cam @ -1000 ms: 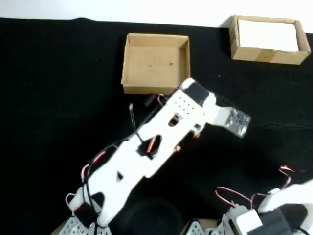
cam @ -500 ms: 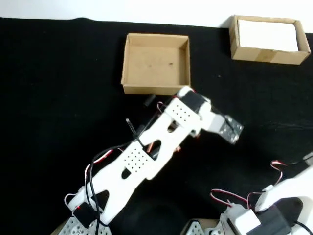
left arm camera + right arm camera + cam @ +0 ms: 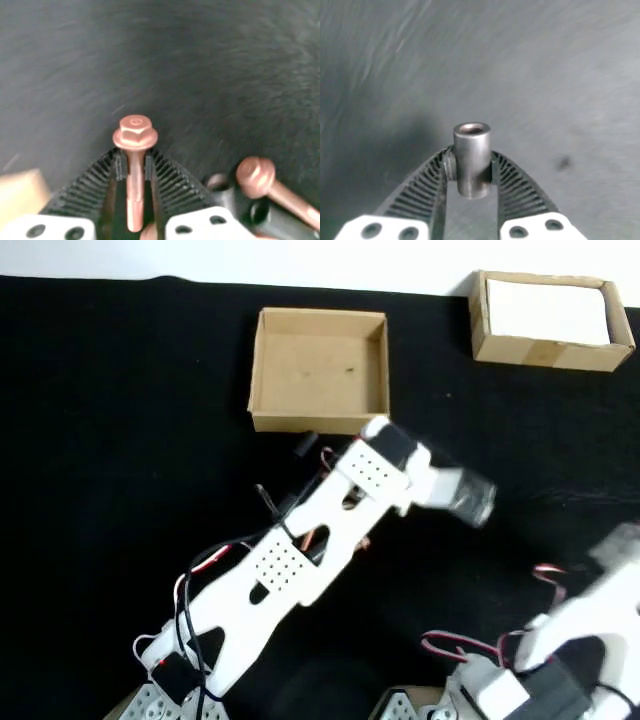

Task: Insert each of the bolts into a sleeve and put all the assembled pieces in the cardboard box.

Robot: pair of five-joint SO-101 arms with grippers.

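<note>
My left gripper (image 3: 134, 156) is shut on a copper flanged bolt (image 3: 134, 142), held by its shank with the hex head sticking out past the fingertips. From above, that gripper (image 3: 468, 497) hangs over the black mat, right of and below the open, empty cardboard box (image 3: 318, 365). A second copper bolt (image 3: 256, 174) lies beside the left gripper, next to a dark part I cannot make out. My right gripper (image 3: 470, 159) is shut on a grey steel sleeve (image 3: 471, 150), bore facing outward. The right arm (image 3: 585, 618) is at the bottom right corner.
A second cardboard box (image 3: 545, 350) holding something white stands at the back right. A black mat (image 3: 120, 440) covers the table, with wide free room at left. A cardboard corner (image 3: 20, 190) is near the left gripper.
The left arm's gripper drew back slightly toward the box and turned at the wrist. The right arm shifted at the bottom right, its gripper moving in from the right edge, leftward and toward the back.
</note>
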